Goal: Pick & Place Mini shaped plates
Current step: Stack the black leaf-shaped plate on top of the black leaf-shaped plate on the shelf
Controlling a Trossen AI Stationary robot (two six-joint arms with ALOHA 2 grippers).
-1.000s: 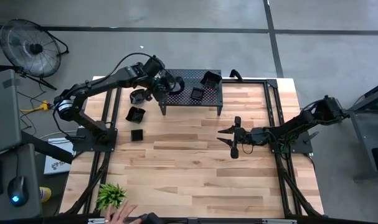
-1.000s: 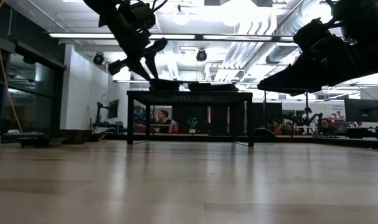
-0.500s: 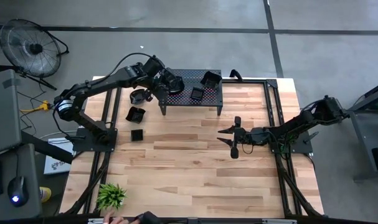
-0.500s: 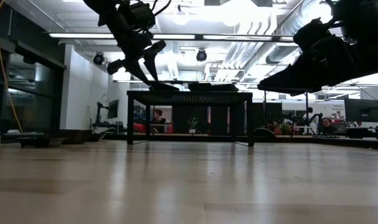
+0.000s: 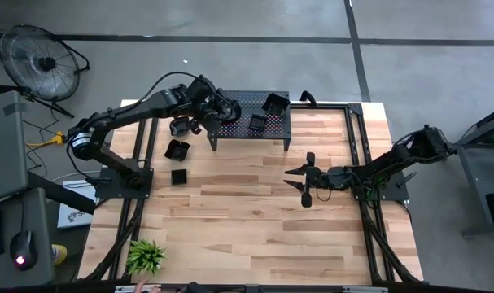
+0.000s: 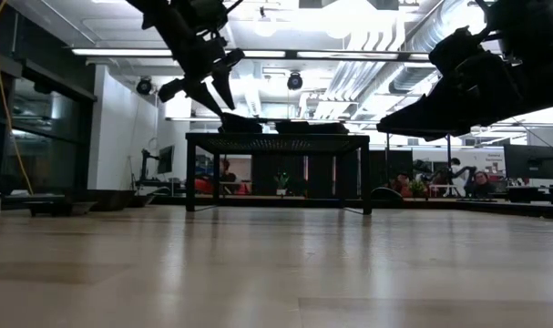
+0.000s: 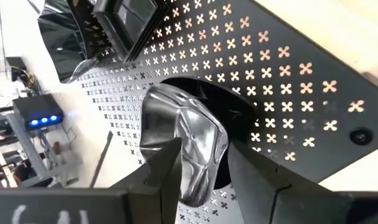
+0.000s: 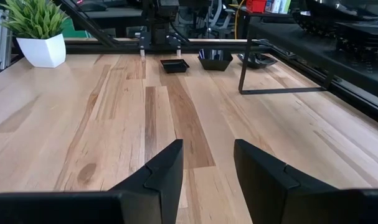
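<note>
Item 1: left end effector [image 5: 218,108], which I have over the left end of the perforated stand [image 5: 275,126]; fingers apart, straddling a glossy round mini plate [image 7: 189,146] lying on the stand top, no clamp visible.

Item 2: right end effector [image 8: 204,165], fingers apart and empty, hovering above the bench [image 5: 255,228] at mid-right.

Item 3: two more plates [image 5: 267,110] at the stand's right end.

Item 4: three plates [image 5: 178,150] on the bench left of the stand.

Item 5: potted plant [image 5: 146,255], near-left corner.
</note>
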